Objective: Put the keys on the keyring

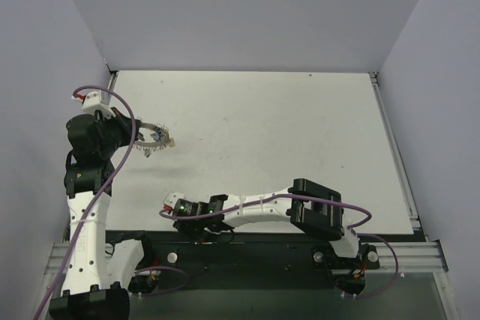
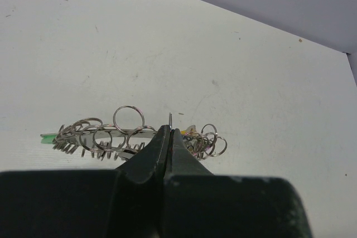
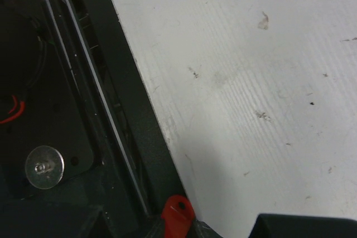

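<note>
White table point(image 1: 262, 133), one keyring point(image 2: 128, 135) pinched between left fingers point(image 2: 150, 157), perhaps one green key point(image 2: 47, 136), right fingers point(image 1: 169, 212) unclear whether spread

Soft, even overhead light keeps the table point(image 1: 262, 133) bright, shadows fall faint and short, and the nearest foreground of both wrist views is dark and blurred.

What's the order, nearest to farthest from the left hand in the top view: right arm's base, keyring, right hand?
1. keyring: far left, gripped by the left hand.
2. right hand: near edge, left of centre.
3. right arm's base: near edge, right side.
</note>
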Motion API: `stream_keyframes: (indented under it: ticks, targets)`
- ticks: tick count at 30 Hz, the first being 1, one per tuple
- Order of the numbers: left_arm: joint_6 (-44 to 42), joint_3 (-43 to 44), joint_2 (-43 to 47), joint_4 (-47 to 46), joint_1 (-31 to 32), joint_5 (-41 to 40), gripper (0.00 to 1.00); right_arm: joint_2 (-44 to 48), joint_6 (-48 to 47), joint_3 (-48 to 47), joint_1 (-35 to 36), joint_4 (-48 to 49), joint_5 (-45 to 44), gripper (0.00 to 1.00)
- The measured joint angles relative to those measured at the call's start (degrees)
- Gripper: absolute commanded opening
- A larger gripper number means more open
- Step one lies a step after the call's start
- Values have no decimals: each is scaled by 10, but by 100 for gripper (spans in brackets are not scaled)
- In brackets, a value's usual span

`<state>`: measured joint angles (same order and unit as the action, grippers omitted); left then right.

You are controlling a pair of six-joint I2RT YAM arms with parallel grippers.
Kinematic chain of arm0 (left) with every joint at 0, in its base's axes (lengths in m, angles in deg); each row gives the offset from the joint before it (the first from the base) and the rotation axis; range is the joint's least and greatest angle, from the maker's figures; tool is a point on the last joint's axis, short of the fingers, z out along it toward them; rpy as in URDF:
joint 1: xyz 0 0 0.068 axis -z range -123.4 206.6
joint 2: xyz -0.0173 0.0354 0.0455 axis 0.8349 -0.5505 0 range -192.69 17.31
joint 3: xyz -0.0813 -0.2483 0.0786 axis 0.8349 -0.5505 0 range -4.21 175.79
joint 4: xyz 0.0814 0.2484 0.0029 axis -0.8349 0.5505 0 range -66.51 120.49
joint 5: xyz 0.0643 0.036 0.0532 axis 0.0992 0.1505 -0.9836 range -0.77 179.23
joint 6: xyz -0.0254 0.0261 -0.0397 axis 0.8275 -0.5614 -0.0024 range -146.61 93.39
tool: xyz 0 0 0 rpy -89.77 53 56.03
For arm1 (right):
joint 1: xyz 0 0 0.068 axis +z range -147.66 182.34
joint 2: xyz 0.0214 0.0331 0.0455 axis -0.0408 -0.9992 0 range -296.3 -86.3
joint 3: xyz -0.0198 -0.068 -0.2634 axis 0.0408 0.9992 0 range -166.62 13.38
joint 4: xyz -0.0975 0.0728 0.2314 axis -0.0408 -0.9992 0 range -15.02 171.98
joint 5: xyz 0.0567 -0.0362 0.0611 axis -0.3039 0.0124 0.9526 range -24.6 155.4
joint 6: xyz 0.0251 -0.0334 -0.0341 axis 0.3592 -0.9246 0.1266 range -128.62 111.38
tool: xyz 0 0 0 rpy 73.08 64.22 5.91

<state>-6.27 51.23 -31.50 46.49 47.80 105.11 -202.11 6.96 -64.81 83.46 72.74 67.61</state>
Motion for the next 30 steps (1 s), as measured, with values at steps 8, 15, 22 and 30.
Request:
stream_keyframes:
  ticks: [8, 15, 22, 30]
  targets:
    - [-1, 0, 1, 2, 0, 0, 0, -19, -2, -2, 2, -24, 31, 25]
    - [-2, 0, 8, 5, 0, 0, 0, -21, -10, -25, 1, -48, 34, 51]
    - [-5, 0, 14, 8, 0, 0, 0, -20, 1, -29, 15, -53, 46, 54]
    - [-6, 0, 16, 8, 0, 1, 0, -31, 4, -49, 16, -75, 50, 50]
